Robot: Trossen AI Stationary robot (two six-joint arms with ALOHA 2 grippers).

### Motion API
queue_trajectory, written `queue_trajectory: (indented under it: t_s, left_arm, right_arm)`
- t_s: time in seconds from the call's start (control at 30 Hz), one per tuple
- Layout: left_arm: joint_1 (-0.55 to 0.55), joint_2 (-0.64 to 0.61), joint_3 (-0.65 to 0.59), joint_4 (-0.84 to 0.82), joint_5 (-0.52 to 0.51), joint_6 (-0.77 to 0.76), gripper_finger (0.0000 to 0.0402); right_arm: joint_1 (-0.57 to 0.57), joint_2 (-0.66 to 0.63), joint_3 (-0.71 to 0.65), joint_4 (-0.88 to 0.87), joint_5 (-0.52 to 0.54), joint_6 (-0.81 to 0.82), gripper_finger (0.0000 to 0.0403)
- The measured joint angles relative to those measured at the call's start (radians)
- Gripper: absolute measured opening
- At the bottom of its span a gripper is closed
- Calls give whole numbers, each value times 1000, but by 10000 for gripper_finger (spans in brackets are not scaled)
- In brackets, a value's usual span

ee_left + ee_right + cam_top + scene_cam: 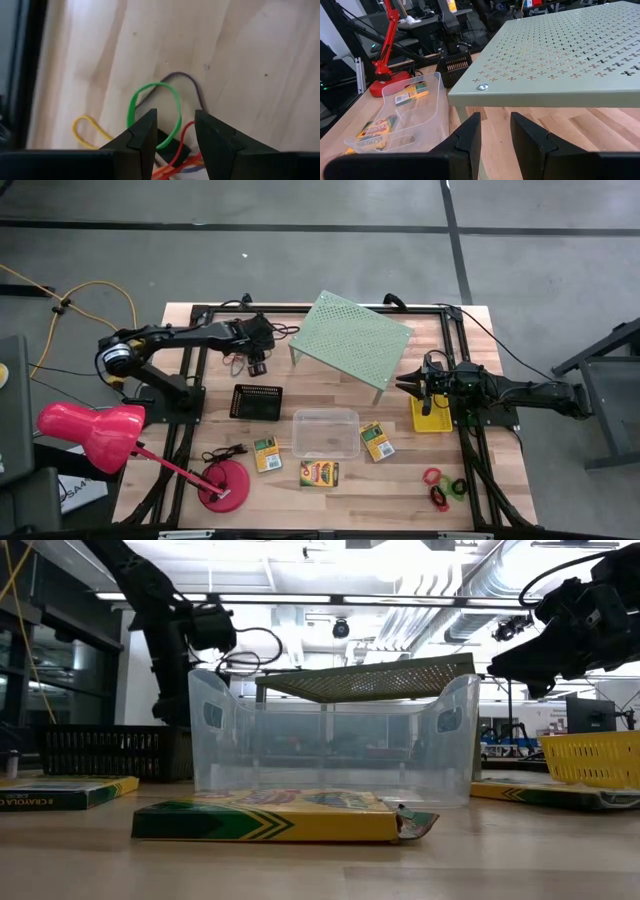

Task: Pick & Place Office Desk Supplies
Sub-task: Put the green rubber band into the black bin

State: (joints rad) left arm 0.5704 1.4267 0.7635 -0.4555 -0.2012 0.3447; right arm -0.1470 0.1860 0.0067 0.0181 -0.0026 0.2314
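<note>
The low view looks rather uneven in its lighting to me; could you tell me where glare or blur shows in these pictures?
In the low view, the ceiling lights wash out bright behind the clear tub, leaving both arms as dark shapes, and the nearest crayon box is slightly soft. In the left wrist view, the fingers are fairly sharp, while the green rubber band is slightly blurred. The high view is evenly lit, without glare.

The wooden table (330,480) stands on a grey concrete floor (300,260) marked with dark lines. A yellow cable (95,295) runs across the floor at the table's left. A pink-red desk lamp (90,435) stands on the table's near left corner. Behind the table, the ceiling (400,570) carries white ducts and bright strip lights. Windows (60,670) line the left wall.
</note>
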Motion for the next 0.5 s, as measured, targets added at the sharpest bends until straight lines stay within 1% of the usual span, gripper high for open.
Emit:
queue_trajectory:
  t_s: [0.17, 0.5]
  left_arm:
    - [0, 54, 0, 19, 1, -10, 124]
    - [0, 80, 0, 31, -19, -13, 124]
  right_arm:
    - [0, 0, 0, 0, 0, 0, 94]
    - [0, 0, 0, 0, 0, 0, 94]
